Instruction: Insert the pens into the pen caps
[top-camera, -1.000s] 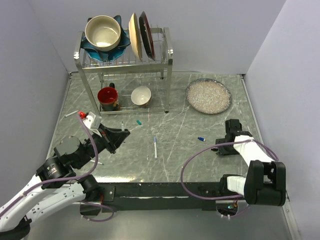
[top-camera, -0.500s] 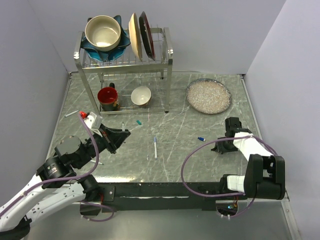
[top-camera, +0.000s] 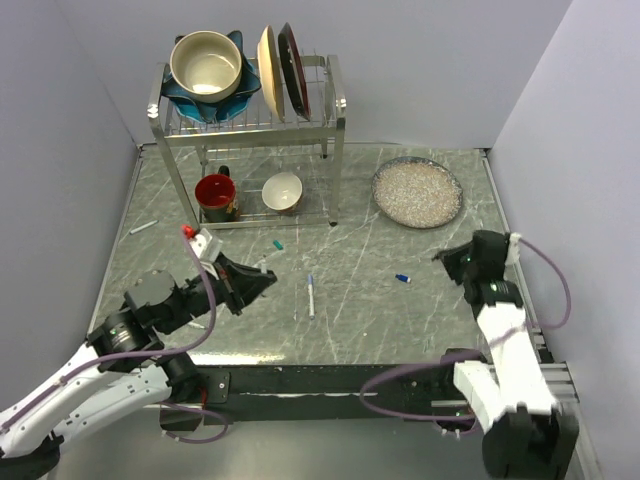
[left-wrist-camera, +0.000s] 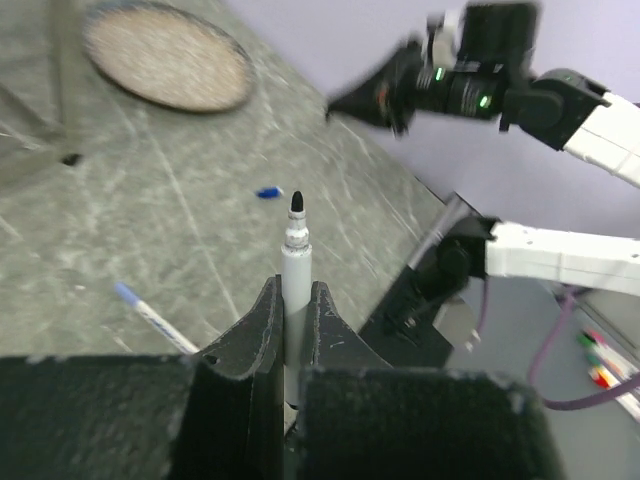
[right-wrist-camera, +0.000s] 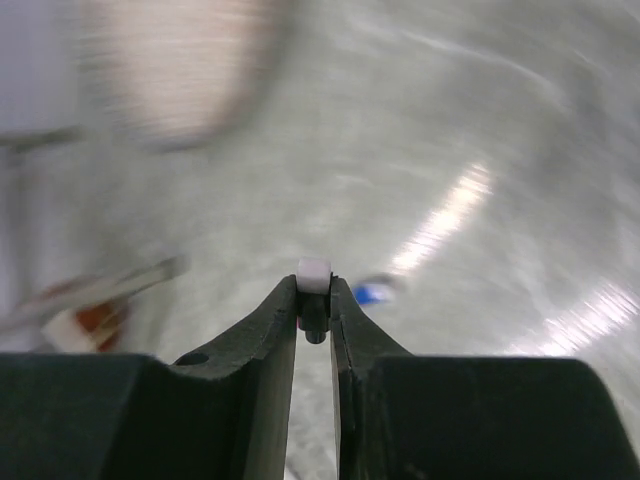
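Over marble table (top-camera: 360, 300), left tool (left-wrist-camera: 292, 295) pinches black-tipped pen (left-wrist-camera: 296, 245), well apart from right tool (right-wrist-camera: 314, 288) pinching cap (right-wrist-camera: 314, 270) by right edge.

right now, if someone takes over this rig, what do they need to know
Left gripper: shut on the black-tipped pen, tip pointing outward.
Right gripper: shut on a small cap, held above the table.
On the table: blue-tipped pen, blue cap, teal cap, another pen at far left.
Done: no pen capped yet.
Left: cap all three pens.
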